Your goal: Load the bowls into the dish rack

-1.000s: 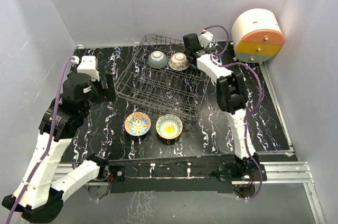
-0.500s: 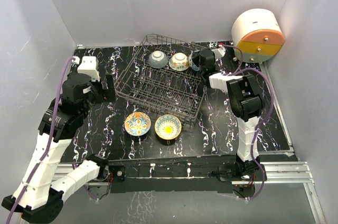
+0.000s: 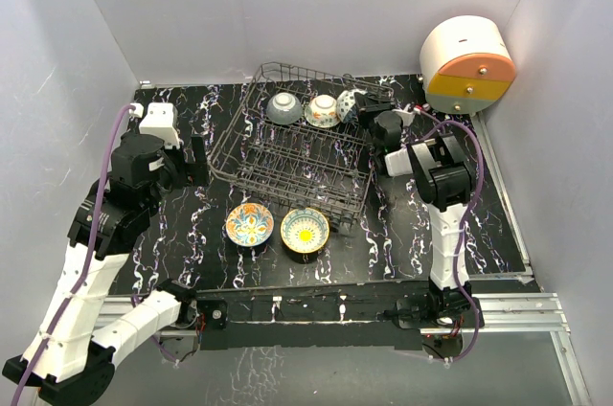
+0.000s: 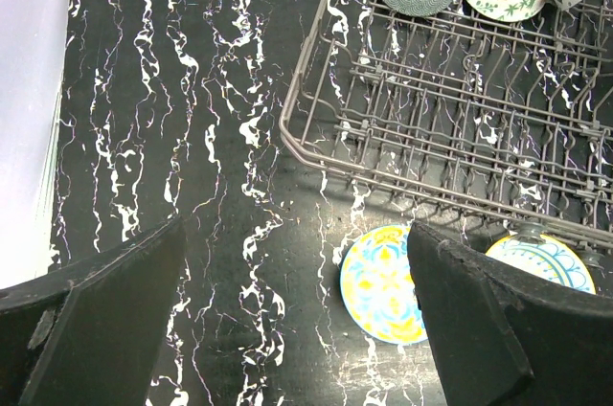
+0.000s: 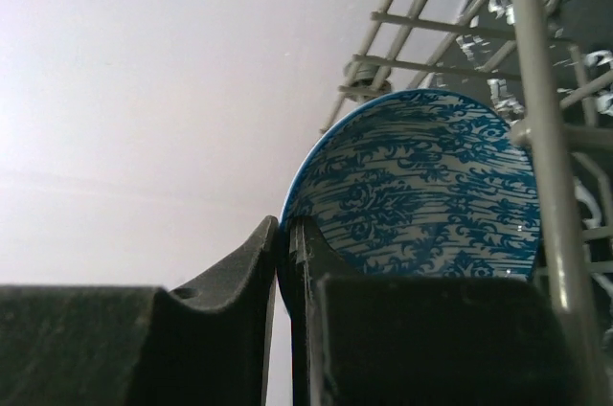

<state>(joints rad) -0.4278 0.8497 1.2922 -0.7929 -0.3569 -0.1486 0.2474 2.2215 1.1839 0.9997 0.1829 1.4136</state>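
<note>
Three bowls sit along the 12 o'clock side of the dish rack (image 3: 287, 162): grey bowl (image 3: 284, 106), orange-green floral bowl (image 3: 323, 110), blue bowl (image 5: 421, 186) toward 1 o'clock. The right fingers (image 5: 251, 272) are clenched on the blue bowl's rim. The left fingers (image 4: 105, 315) are spread, empty. The orange-blue floral bowl (image 3: 249, 224) and sunflower bowl (image 3: 305, 229) rest on the bench (image 3: 192, 224) at the rack's 6 o'clock.

right gripper (image 5: 284, 236) pinches the rim of the blue bowl (image 5: 421, 197), left gripper (image 4: 297, 251) gapes wide.

Black table (image 3: 393, 234): dish rack (image 3: 287, 171), two bowls (image 3: 249, 224)
</note>
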